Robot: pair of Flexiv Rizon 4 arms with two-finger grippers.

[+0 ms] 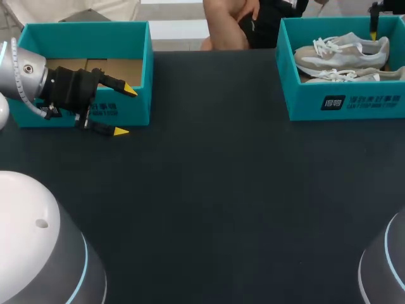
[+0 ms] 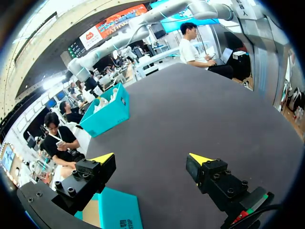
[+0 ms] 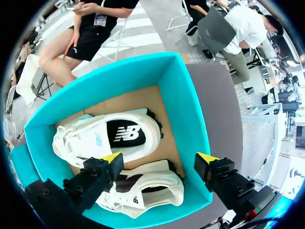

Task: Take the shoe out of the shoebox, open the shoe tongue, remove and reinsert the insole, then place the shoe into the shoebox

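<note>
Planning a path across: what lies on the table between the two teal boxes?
Nothing: in the head view the dark table is bare between the left box and the box with shoes.

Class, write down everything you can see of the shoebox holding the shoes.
The shoebox is teal card, open-topped, with a brown floor and print on its front wall. It stands upright at the table's far right. Two pale shoes lie inside, side by side. The right gripper hangs open above it.

Left gripper (image 1: 125, 111) fingers spread wide, right gripper (image 3: 159, 158) spread, pointing downward
</note>
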